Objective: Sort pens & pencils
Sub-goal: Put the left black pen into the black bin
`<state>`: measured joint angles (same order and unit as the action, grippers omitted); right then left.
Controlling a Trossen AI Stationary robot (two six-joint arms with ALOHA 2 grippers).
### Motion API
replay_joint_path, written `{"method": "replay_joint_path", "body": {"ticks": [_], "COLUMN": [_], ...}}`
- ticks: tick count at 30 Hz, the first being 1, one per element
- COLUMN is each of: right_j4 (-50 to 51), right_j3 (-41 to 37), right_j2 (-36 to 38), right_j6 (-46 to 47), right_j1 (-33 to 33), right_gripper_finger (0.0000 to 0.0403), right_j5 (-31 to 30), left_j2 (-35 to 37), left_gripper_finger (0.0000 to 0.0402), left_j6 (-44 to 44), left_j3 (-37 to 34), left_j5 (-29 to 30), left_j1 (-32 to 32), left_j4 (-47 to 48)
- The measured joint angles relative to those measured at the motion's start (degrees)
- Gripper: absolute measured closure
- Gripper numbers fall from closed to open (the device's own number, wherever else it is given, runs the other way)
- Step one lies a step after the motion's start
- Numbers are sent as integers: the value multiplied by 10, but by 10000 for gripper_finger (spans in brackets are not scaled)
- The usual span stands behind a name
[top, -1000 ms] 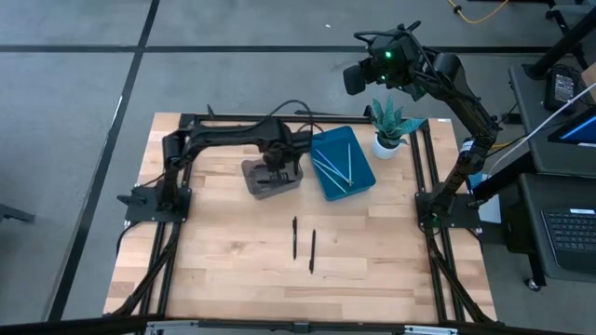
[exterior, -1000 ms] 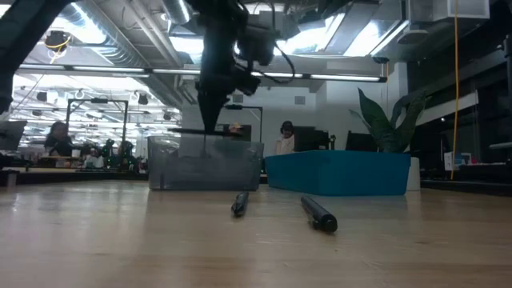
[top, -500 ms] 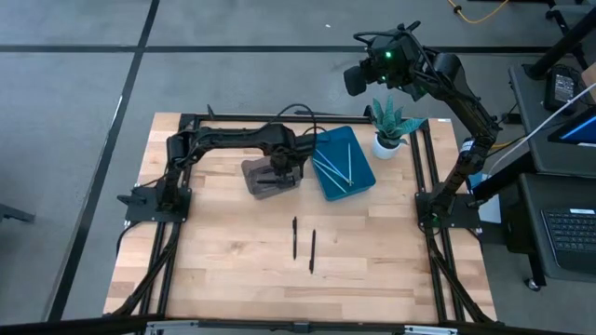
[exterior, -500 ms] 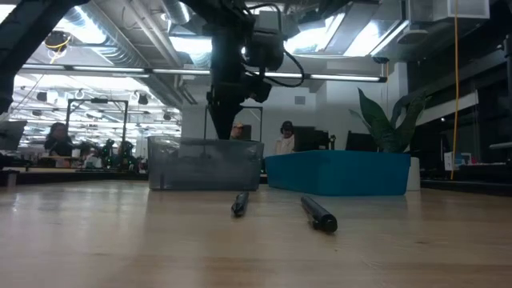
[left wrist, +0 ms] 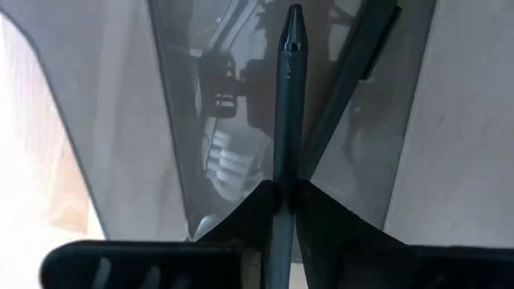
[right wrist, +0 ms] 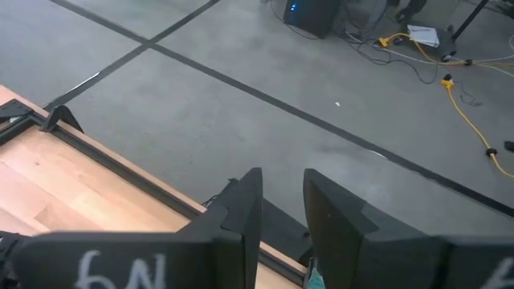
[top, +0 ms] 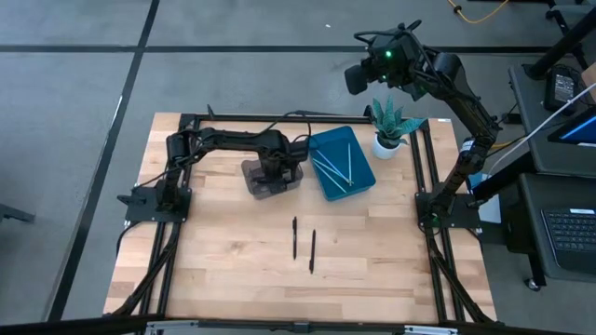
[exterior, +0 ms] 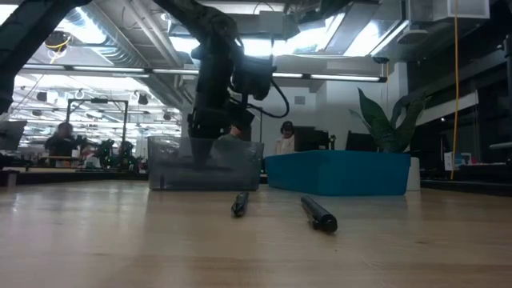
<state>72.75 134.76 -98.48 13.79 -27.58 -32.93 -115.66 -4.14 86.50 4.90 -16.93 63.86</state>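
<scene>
My left gripper points down inside the clear grey bin, shut on a black pen. A second black pen lies on the bin's floor beside it. Two more black pens lie flat on the wooden table, also seen in the low view. Light blue sticks lie in the blue bin. My right gripper hangs high beyond the table's far right corner, open, with nothing between its fingers. My left gripper pinches the black pen's barrel between its two fingers, coming from above with the fingers across the pen. The pointed end sticks out past the fingers, level, low in the grey bin. Whether the pen rests on the bin's floor, I cannot tell.
A green spiky potted plant stands right of the blue bin at the far edge. Black frame rails run along the table's sides. Open wood lies toward the near edge around the two loose pens.
My left gripper has gone down with the black pen, from above the grey bin's rim to inside the bin. The pen has stayed level in the hold.
</scene>
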Motion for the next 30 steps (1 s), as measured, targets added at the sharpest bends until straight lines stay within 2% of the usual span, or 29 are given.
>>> {"method": "replay_joint_path", "body": {"ticks": [6,16,21,26,30], "right_j4": [0,0,0,0,-3], "right_j3": [0,0,0,0,0], "right_j2": [0,0,0,0,0], "right_j6": [-1,7,7,7,7], "right_j1": [-4,-4,-4,-4,-15], "right_gripper_finger": [309,309,309,309,309], "right_j5": [0,0,0,0,-4], "left_j2": [0,30,53,101,163], "left_gripper_finger": [363,311,299,303,305], "left_j6": [1,13,4,-15,-53], "left_j3": [-1,-1,-1,-1,-1], "left_j5": [-1,-15,-15,-24,-54], "left_j1": [0,-5,-12,1,45], "left_j4": [-4,-15,-4,51,61]}}
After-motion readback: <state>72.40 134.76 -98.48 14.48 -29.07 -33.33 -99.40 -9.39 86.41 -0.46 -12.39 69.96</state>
